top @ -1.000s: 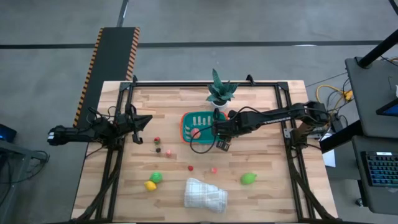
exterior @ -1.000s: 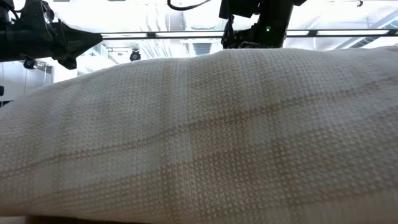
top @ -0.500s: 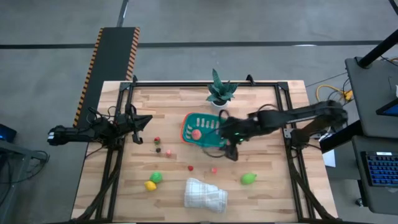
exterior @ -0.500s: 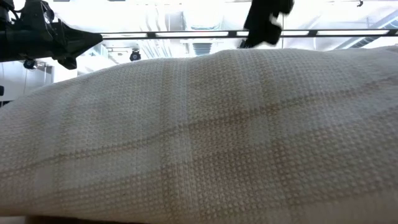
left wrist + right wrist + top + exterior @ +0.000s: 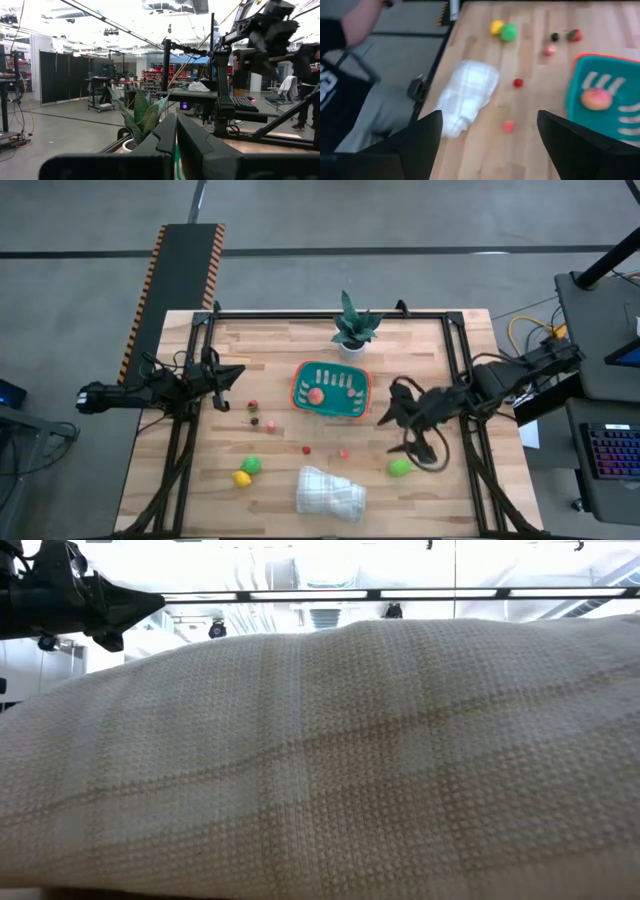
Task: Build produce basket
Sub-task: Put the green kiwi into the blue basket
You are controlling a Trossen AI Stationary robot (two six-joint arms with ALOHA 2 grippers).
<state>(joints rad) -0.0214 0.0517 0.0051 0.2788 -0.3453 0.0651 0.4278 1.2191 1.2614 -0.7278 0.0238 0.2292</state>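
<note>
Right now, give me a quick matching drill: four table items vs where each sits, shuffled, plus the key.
Items:
1. pink fruit
2. cloth
3. plant
4. yellow fruit

Places:
A. far edge of the table, beyond the basket
B. near edge, middle
C. inside the basket
D. near-left, touching a green fruit

Pairs: 1-C, 2-B, 3-A, 4-D

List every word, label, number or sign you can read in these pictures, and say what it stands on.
No text can be read.
White marks on the person's black shirt: cut off and blurred, unreadable.
Keys of the dark computer keyboard: too small to read.
The small teal plastic basket carries no label.
</note>
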